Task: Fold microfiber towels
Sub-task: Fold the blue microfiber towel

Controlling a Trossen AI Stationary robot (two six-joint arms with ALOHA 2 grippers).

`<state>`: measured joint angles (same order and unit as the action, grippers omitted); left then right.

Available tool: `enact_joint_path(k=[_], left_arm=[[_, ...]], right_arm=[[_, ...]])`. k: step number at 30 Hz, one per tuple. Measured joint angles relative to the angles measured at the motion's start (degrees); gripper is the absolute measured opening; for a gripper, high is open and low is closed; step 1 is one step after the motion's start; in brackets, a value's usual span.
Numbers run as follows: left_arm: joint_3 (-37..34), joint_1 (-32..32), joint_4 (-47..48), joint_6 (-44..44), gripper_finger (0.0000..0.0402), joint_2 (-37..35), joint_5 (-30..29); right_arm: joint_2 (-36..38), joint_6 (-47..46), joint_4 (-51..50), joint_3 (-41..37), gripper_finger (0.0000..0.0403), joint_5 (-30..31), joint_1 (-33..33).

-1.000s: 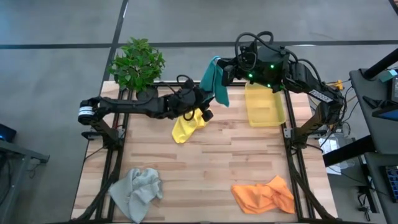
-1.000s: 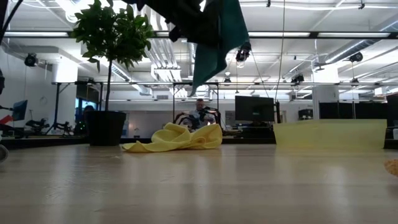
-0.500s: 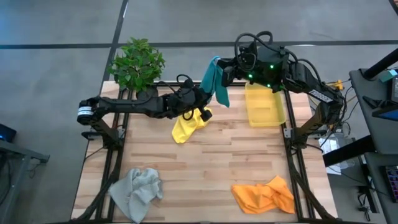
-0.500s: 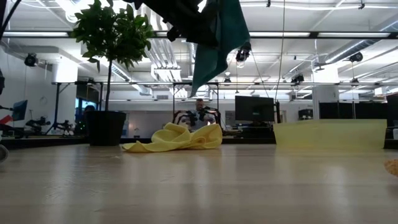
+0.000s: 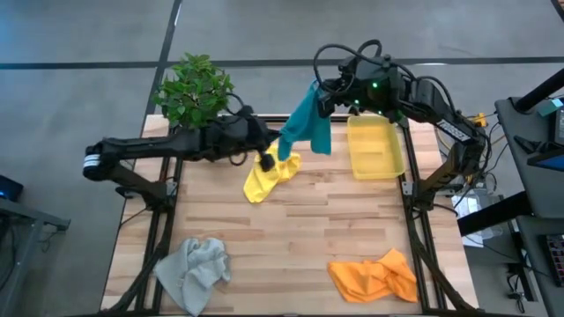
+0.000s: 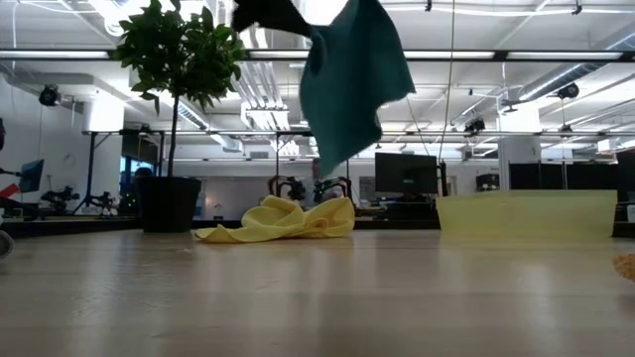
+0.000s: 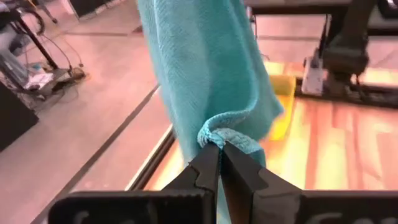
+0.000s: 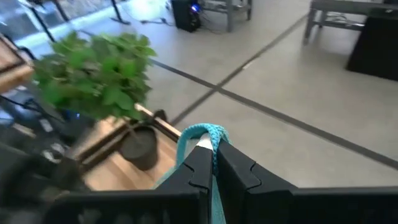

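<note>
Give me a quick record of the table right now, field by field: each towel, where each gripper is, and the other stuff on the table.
teal towel: held in the air between both grippers
left gripper: shut on a lower corner of the teal towel
right gripper: shut on its upper edge
yellow towel: crumpled on the table, below the teal towel
grey towel: crumpled, near left corner
orange towel: crumpled, near right corner
yellow bin: far right
potted plant: far left corner

We see our right gripper [image 8: 214, 163] with its two dark fingers [image 8: 198, 168] pressed together on a fold of the teal towel [image 8: 200, 133], which loops up above the tips. Beyond stands a leafy potted plant [image 8: 99, 81] at the wooden table's [image 8: 115, 165] edge, and grey floor [image 8: 298, 74] behind.
</note>
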<state>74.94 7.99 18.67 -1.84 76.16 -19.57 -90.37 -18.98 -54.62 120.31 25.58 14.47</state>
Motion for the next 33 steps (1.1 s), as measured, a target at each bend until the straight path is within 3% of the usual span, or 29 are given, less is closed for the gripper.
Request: enact_joint_path(k=[7,12,20,23,26,29,33], left_arm=[[0.0,0.2,9.0,0.0,0.0000,-9.8,1.4],[0.0,0.3,9.9,-0.6,0.0000,-15.2,-4.3],[0.0,1.3,11.2,-1.9,0.0000,-16.3,-6.7],[0.0,1.3,11.2,-2.0,0.0000,-15.4,-6.3],[0.0,1.3,11.8,-2.1,0.0000,-14.5,-4.1],[0.0,1.3,14.1,-4.3,0.0000,-14.3,1.7],[0.0,1.3,17.7,-4.5,0.0000,-14.3,7.1]], right_arm=[[0.1,2.6,-3.6,0.0,0.0009,0.0,2.9],[0.2,3.5,-6.1,0.0,0.0009,0.0,3.7],[0.2,4.2,-6.5,0.0,0.0009,-1.4,3.7],[0.2,4.5,-6.5,0.0,0.0009,-4.1,3.7],[0.2,9.8,-7.2,0.0,0.0009,-11.5,3.7],[0.2,11.6,-10.5,-0.4,0.0009,-18.7,3.4],[0.2,11.3,-16.2,-2.0,0.0009,-22.9,1.8]])
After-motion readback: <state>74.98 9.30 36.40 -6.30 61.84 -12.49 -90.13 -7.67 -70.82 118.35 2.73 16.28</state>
